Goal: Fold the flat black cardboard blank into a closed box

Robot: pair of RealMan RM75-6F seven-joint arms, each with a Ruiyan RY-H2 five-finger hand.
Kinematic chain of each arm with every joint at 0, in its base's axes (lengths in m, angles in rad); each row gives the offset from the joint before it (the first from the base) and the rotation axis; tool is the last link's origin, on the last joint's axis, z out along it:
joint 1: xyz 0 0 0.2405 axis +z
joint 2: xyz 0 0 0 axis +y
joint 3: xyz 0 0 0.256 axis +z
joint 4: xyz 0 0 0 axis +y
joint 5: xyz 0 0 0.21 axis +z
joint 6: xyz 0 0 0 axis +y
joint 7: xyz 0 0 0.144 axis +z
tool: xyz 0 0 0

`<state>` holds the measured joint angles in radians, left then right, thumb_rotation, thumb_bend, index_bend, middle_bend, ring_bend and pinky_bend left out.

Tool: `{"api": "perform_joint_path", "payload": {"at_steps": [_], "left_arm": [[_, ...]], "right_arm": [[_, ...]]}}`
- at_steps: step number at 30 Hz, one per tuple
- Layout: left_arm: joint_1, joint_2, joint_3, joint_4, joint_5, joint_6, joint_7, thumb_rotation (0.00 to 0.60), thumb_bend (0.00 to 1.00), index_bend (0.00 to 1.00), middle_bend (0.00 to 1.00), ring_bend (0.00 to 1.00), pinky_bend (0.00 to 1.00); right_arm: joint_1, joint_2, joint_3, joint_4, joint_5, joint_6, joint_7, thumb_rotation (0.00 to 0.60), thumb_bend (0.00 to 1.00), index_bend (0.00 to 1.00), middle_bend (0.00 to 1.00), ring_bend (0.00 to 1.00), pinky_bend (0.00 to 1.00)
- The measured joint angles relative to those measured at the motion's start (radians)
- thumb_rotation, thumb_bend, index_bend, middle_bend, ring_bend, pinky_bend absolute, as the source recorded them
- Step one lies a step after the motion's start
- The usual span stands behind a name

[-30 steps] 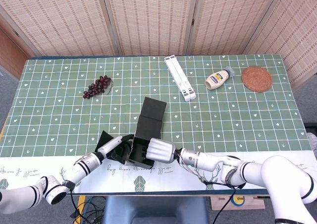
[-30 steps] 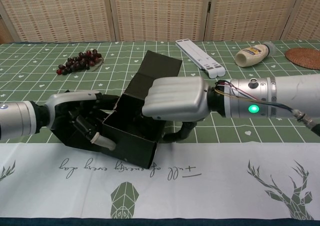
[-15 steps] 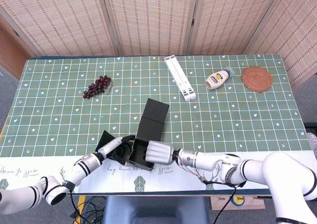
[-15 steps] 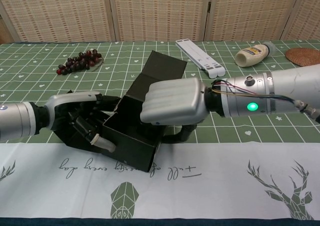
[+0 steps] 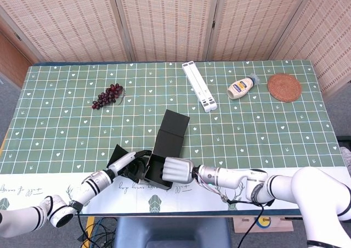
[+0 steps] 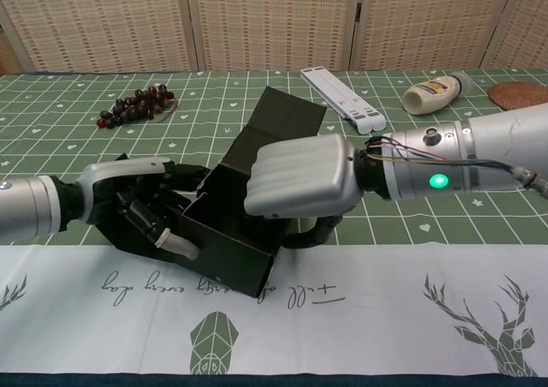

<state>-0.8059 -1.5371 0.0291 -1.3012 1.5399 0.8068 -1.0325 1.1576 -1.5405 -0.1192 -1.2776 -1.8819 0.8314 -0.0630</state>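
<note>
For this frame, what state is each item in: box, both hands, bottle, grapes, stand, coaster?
black box: partly folded, walls up, lid flap raised, not closed.
left hand: fingers curled against the box's left side.
right hand: grips the box's right wall.
mayonnaise bottle: lying on its side.
grapes: lying on the table, untouched.
white folding stand: folded flat.
woven coaster: lying flat, bare.

A line of cursive script is printed on the white table runner (image 6: 342, 318), seen upside down; the words "every day" can be made out.
</note>
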Motion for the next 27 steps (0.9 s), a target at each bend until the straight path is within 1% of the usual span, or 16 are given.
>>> {"api": "perform_joint_path", "payload": {"at_steps": [4,6,7,9,11,15,18,20,22,27], "left_arm": [[0.0,0.0,-0.002,-0.001,-0.002,0.0,0.0,0.6,0.03,0.2,0.25,0.5,0.69],[-0.001,0.001,-0.003,-0.002,-0.002,-0.001,0.002,0.6,0.03,0.2,0.25,0.5,0.69],[-0.001,0.001,-0.004,-0.003,-0.004,-0.001,0.003,0.6,0.03,0.2,0.25,0.5,0.69],[0.0,0.001,-0.005,-0.004,-0.007,-0.001,0.003,0.6,0.03,0.2,0.25,0.5,0.69],[0.001,0.001,-0.008,-0.006,-0.013,-0.001,0.007,0.6,0.03,0.2,0.25,0.5,0.69],[0.003,0.004,-0.013,-0.016,-0.023,-0.003,0.019,0.6,0.03,0.2,0.25,0.5,0.69],[0.006,0.006,-0.017,-0.026,-0.034,-0.006,0.029,0.6,0.03,0.19,0.25,0.5,0.69],[0.009,0.007,-0.02,-0.032,-0.041,-0.008,0.038,0.6,0.03,0.19,0.25,0.5,0.69],[0.014,0.006,-0.024,-0.038,-0.05,-0.006,0.051,0.6,0.03,0.19,0.25,0.5,0.69],[0.028,0.005,-0.036,-0.047,-0.069,0.01,0.084,0.6,0.03,0.19,0.25,0.5,0.69]], "right_arm": [[-0.003,-0.001,-0.001,0.008,-0.004,0.013,-0.001,0.6,0.68,0.85,0.82,0.8,0.92],[-0.005,-0.001,-0.001,0.011,-0.004,0.016,-0.004,0.6,0.64,0.79,0.76,0.8,0.92],[-0.006,-0.001,-0.001,0.012,-0.004,0.018,-0.005,0.6,0.62,0.72,0.71,0.8,0.92],[-0.008,-0.001,0.001,0.016,-0.005,0.027,-0.01,0.6,0.59,0.55,0.53,0.8,0.92],[-0.013,-0.001,0.004,0.02,-0.004,0.037,-0.013,0.6,0.58,0.42,0.4,0.8,0.92],[-0.027,0.001,0.016,0.023,0.008,0.057,-0.03,0.6,0.56,0.21,0.25,0.79,0.92],[-0.039,0.007,0.028,0.018,0.026,0.065,-0.041,0.6,0.56,0.08,0.19,0.78,0.92],[-0.044,0.013,0.034,0.011,0.033,0.068,-0.051,0.6,0.56,0.03,0.17,0.78,0.92],[-0.048,0.018,0.04,0.006,0.036,0.076,-0.059,0.6,0.56,0.0,0.15,0.78,0.92],[-0.072,0.033,0.061,-0.021,0.066,0.103,-0.069,0.6,0.56,0.0,0.14,0.77,0.92]]}}
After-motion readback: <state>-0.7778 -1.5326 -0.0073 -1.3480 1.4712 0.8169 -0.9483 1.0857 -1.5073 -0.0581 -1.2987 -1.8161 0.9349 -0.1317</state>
